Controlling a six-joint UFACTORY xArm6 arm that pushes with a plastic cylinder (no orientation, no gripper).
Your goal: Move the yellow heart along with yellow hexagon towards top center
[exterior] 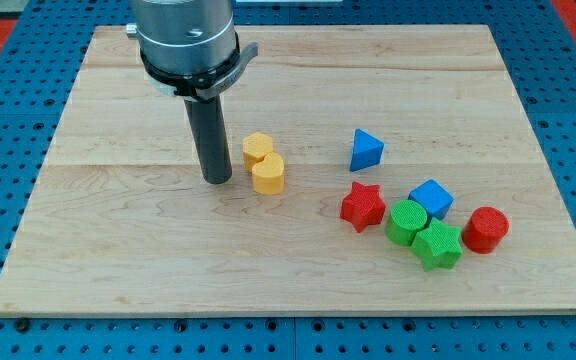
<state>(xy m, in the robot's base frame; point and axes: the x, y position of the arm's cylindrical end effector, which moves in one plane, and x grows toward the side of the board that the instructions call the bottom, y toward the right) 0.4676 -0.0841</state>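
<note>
Arm housing (pixel 186 35) cut off by the view's top.

On the board (pixel 88 250), my tip (pixel 217 181) stands just left of the yellow heart (pixel 267 174), which touches the yellow hexagon (pixel 258 149) lying just behind it. Well to their right sits the blue triangle (pixel 366 150). Nearer than it, the red star (pixel 362 206), green cylinder (pixel 406 220), blue cube (pixel 431 197), green star (pixel 437 245) and red cylinder (pixel 486 229) cluster from left to right.
</note>
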